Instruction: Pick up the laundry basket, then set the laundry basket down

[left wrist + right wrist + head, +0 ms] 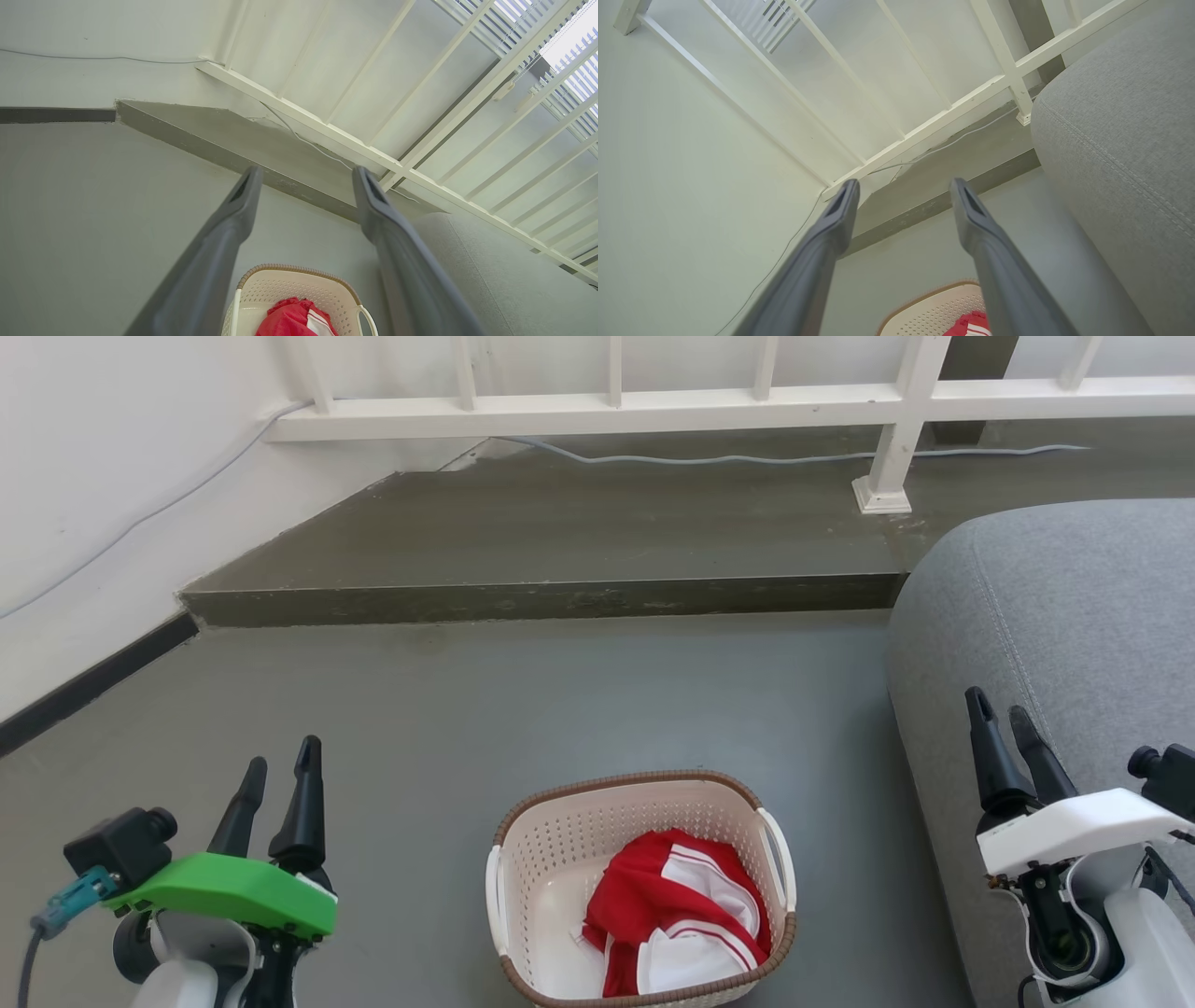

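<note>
Head view: one laundry basket (571,845) stood on the grey floor (448,719), upright, near the foot of the one grey sofa (1074,607) and well short of the raised step (560,532) along the floor's far edge. Basket count: 1. Handles counted: 2, one white handle on each short side. Contents: 1 crumpled red-and-white garment (677,915), lying toward the sofa-side wall of the basket.

Hands counted: 2, each with 2 dark fingers. Left hand (282,756), with a green cover, hung above the floor, well apart from the basket; fingers spread, nothing between them. Right hand (996,707), with a white cover, hung in front of the sofa, also apart from the basket; fingers spread, nothing between them.

Behind the step: 1 white railing (607,406), with 1 pale cable (700,458) lying along its base.

Left wrist view: basket's brown rim seen between the two spread fingers, untouched.
</note>
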Controlling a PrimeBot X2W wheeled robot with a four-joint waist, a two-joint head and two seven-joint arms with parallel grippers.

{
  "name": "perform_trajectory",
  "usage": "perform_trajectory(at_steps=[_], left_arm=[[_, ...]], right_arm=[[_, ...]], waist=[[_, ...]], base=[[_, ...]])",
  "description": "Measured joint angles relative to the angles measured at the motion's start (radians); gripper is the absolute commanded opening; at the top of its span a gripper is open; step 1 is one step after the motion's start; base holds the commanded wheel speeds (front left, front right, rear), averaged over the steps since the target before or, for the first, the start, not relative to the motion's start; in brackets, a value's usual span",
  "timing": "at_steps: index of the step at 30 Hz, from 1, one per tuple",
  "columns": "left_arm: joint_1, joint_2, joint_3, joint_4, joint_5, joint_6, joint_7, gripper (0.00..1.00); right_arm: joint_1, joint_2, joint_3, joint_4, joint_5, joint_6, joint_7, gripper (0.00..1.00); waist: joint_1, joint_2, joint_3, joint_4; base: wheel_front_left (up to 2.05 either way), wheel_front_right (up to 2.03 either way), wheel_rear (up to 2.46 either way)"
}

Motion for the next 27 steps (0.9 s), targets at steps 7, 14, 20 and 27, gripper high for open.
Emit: perform_trajectory(at_steps=[7, 14, 20, 27], left_arm=[[0.002, 0.001, -0.039, -0.001, 0.111, 0.019, -0.026, 1.00], [0.004, 0.003, -0.070, -0.006, 0.221, 0.038, -0.051, 1.00], [0.007, 0.003, -0.089, -0.007, 0.302, 0.056, -0.071, 1.00], [0.031, 0.002, -0.106, -0.002, 0.383, 0.073, -0.101, 1.00]], right_arm=[[0.001, -0.010, 0.038, -0.001, -0.127, -0.017, -0.027, 1.00], [0.004, -0.010, 0.061, -0.001, -0.230, -0.035, -0.052, 1.00], [0.019, -0.007, 0.080, 0.002, -0.315, -0.052, -0.071, 1.00], [0.023, -0.004, 0.100, 0.018, -0.421, -0.067, -0.097, 1.00]], waist=[[0.0000, 0.0000, -0.003, 0.001], [0.0000, 0.0000, -0.006, 0.002], [0.0000, 0.0000, -0.010, 0.001], [0.0000, 0.0000, -0.014, 0.000]], base=[[0.00, 0.00, 0.00], [0.00, 0.00, 0.00], [0.00, 0.00, 0.00], [0.00, 0.00, 0.00]])
